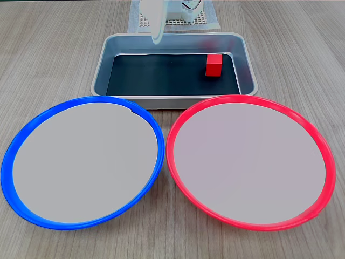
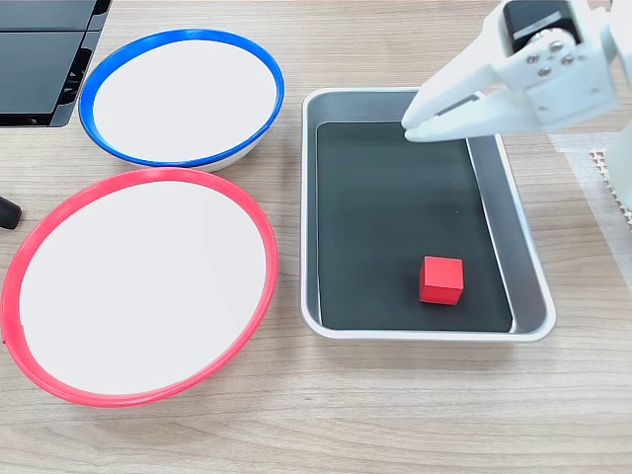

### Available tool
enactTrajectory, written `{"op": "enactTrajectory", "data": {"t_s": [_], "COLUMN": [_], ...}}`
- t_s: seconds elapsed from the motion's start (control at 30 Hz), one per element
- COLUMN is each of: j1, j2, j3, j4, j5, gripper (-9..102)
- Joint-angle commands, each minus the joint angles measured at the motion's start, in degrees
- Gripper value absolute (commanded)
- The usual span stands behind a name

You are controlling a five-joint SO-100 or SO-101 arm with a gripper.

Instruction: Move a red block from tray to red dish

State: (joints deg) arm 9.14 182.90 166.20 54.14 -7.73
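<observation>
Wooden table [image 2: 395, 415], one tray [image 2: 310, 217], one red block [image 2: 441, 279], two dishes, gripper [image 2: 415, 126] seemingly closed.

the table [image 1: 48, 48] looks like pale wood-grain laminate, matt. on it, the tray [image 2: 524, 265] has brushed silver metal walls with a soft sheen and a matt black bottom. inside the tray, the red block [image 2: 441, 279] looks smooth and plain. beside the tray, the red dish [image 2: 39, 242] has a glossy rim, as does the blue dish [image 2: 99, 74]. above the tray, the tool [image 2: 420, 126] is smooth white plastic.
</observation>
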Motion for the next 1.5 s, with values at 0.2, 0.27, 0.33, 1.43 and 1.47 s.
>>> {"op": "enactTrajectory", "data": {"t_s": [0.2,0.27,0.33,1.43,1.47], "j1": [-4.0,-5.9,-8.1,-23.2,-23.2], "j2": [-53.8,-61.9,-67.8,-76.8,-77.6], "j3": [-53.6,-61.4,-65.1,-40.8,-40.8], "j4": [11.1,12.8,13.5,12.5,12.1], "j5": [-12.4,-12.8,-15.4,-66.8,-66.7], "gripper": [0,0,0,25,25]}}
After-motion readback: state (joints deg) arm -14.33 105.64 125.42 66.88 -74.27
